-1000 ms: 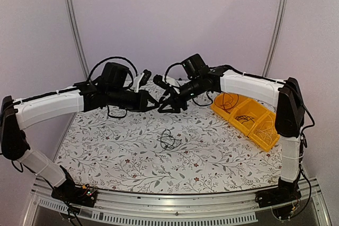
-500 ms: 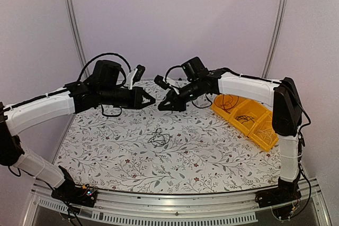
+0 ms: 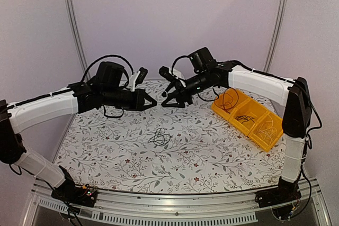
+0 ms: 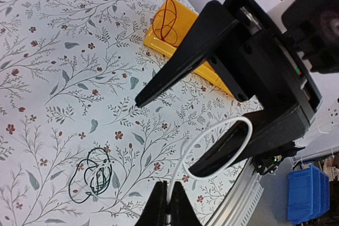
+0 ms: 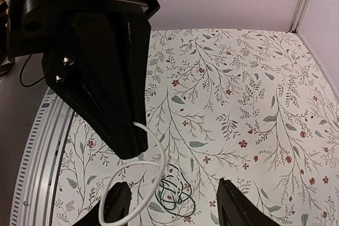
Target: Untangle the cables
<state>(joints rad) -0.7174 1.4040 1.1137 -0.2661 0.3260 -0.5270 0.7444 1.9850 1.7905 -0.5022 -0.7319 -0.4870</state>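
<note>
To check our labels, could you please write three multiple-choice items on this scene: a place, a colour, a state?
1. Where does the dark cable clump lie? A held in the air; B on the table, between the arms; C off the table.
2. What colour is the looped cable that the left gripper holds? A white; B red; C blue.
3. How are the right gripper's fingers? A shut on a cable; B open, empty; C hidden.
Answers: B, it rests flat there; A, the loop shows white; B, they stand apart.

Floral-printed cloth (image 3: 212, 154) spread flat as the work surface; yellow three-compartment bin (image 3: 239, 127) resting on its right side; blue bins (image 4: 310, 194) beyond its edge, lower down.
</note>
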